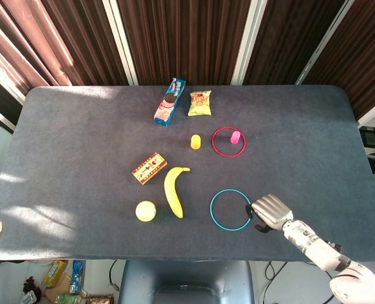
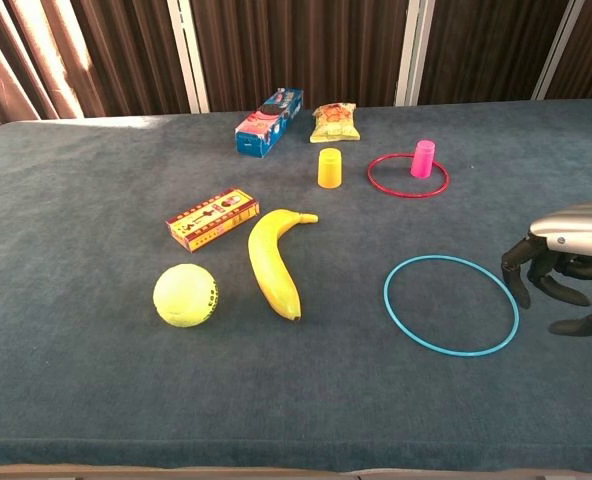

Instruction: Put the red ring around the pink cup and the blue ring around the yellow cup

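Since the red ring [image 1: 228, 141] already lies around the pink cup [image 1: 235, 137], your right hand [image 1: 270, 211] hangs just right of the blue ring [image 1: 230, 209], fingers [image 2: 521, 278] apart and empty, ready to carry it to the far yellow cup [image 1: 195, 141].

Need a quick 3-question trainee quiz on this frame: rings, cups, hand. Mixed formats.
1. True or false: the red ring lies around the pink cup.
2. The blue ring lies: A) around the yellow cup, B) flat on the table with nothing inside it, C) in the right hand.
3. Fill in: the fruit between the tennis ball and the blue ring is a ____.

Key: 1 true. 2 B; the right hand sits beside the ring, holding nothing. 3 banana.
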